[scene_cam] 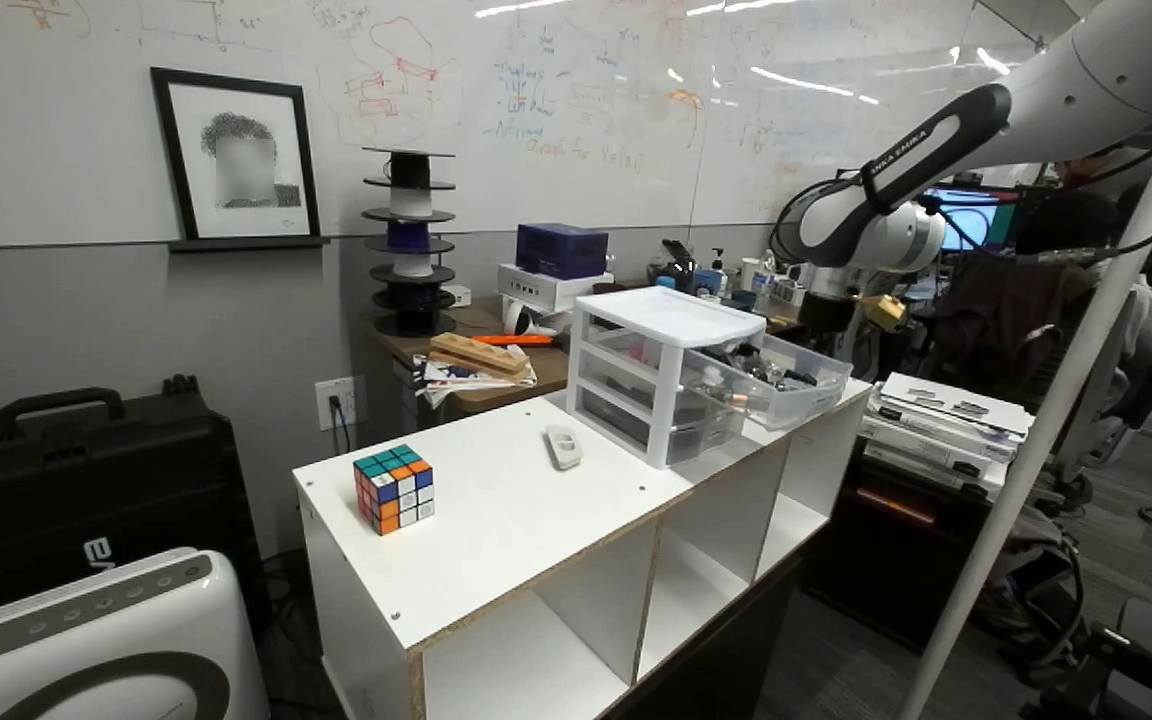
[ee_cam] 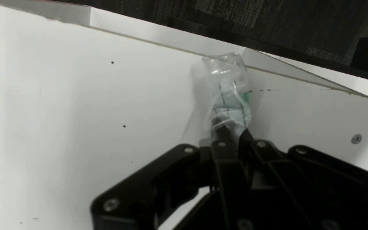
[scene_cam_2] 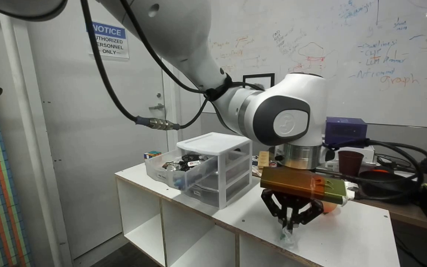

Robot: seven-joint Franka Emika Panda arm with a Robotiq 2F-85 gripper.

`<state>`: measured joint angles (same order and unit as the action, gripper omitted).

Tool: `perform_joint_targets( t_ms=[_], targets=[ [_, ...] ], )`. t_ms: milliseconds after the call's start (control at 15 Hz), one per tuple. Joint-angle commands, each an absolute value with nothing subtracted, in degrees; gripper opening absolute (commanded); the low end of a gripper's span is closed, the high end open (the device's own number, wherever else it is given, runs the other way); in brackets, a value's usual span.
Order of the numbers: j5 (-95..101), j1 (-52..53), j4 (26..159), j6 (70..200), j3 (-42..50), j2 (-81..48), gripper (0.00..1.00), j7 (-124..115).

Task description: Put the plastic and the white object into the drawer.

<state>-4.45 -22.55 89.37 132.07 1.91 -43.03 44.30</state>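
The end effector grips the plastic, which hangs down from it over the bench in an exterior view. In the wrist view the plastic's long axis runs away from the end effector towards the bench's edge, its free end overlapping that edge; whether it touches the bench cannot be told. Dark lines and a green patch on the plastic come out clearly only here. The white object shows in an exterior view alone: flat on the bench, between cube and chest, nearer the chest, its long axis slanting from upper left to lower right. Both exterior views show the open drawer, small items inside; in an exterior view it partly covers the cube.
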Motion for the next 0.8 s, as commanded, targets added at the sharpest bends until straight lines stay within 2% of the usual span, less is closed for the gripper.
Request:
perform_joint_targets(
  t_ms=[0, 733],
  targets=[
    [-2.2, -22.3, 94.1, 130.6, 3.2, -37.6, 0.07, 43.8],
    [2.4, -16.5, 110.5, 128.3, 6.3, -12.3, 0.07, 34.2]
  ],
)
